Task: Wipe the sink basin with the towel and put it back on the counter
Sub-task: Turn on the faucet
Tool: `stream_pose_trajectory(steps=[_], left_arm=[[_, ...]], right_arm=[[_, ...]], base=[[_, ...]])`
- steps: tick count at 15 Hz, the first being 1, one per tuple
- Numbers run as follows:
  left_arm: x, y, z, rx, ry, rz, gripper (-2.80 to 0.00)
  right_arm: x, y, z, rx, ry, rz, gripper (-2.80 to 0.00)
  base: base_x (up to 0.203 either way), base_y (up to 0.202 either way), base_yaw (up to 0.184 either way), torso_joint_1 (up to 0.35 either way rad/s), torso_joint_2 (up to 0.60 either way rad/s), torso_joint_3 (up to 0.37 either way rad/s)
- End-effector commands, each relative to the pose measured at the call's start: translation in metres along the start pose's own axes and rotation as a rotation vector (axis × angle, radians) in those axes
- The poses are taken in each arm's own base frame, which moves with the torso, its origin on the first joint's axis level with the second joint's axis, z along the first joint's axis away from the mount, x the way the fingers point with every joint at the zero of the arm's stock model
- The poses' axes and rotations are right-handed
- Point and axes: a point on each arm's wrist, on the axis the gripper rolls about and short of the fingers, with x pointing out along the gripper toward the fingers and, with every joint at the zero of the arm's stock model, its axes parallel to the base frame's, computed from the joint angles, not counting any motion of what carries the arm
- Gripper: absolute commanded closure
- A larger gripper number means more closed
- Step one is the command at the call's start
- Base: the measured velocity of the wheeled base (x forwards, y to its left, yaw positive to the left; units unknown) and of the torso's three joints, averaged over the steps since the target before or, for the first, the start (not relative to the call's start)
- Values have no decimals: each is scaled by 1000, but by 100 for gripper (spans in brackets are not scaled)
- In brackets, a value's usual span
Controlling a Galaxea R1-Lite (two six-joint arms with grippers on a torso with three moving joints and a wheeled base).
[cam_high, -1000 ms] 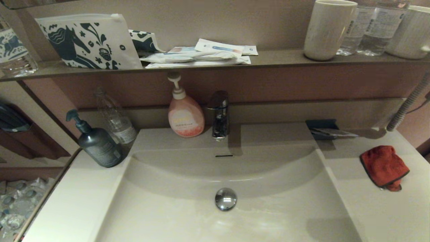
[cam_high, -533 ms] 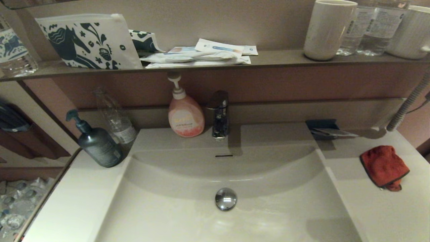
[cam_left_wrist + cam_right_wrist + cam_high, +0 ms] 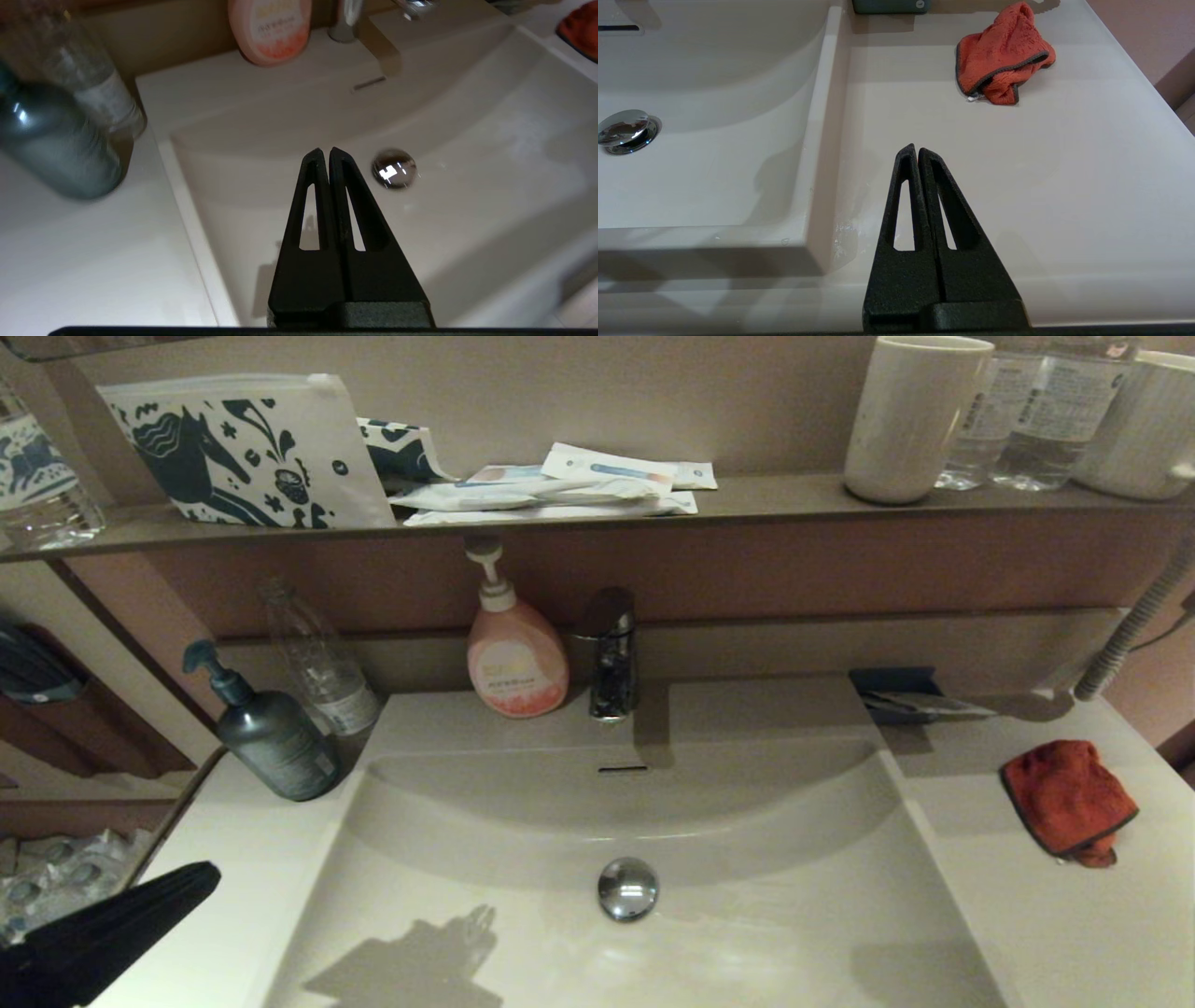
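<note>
Red-orange fluffy towel with dark grey border (image 3: 1066, 797) lies crumpled on the glossy off-white counter (image 3: 1074, 933), right of the wide off-white sink basin (image 3: 523, 943). Left gripper (image 3: 325, 151) hovers over the basin (fingers pressed together, empty). Right gripper (image 3: 913, 149) above the counter, closed, empty, well apart from the towel.

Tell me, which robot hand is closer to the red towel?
The right gripper. It is shut, over the counter on the towel's side of the sink basin. The left gripper, also shut, is across the basin at its far edge.
</note>
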Motion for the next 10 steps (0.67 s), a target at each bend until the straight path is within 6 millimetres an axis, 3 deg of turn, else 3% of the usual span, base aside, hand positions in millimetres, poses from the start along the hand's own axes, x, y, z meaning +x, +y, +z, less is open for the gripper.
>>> stream_pose_trajectory(steps=[1, 4, 6, 10], left_arm=[[41, 16, -2, -31, 74, -31, 0], [81, 18, -2, -9, 72, -61, 0], [107, 4, -2, 13, 59, -101, 0], [150, -33, 19, 4, -49, -167, 0]], right_arm=[[0, 0, 0, 0, -1, 1, 0], [0, 0, 0, 0, -1, 1, 0], [0, 0, 0, 0, -1, 1, 0], [0, 0, 0, 0, -1, 1, 0]], base=[[0, 0, 0, 0, 0, 0], [0, 0, 0, 0, 0, 0], [0, 0, 0, 0, 0, 0], [0, 0, 0, 0, 0, 0]])
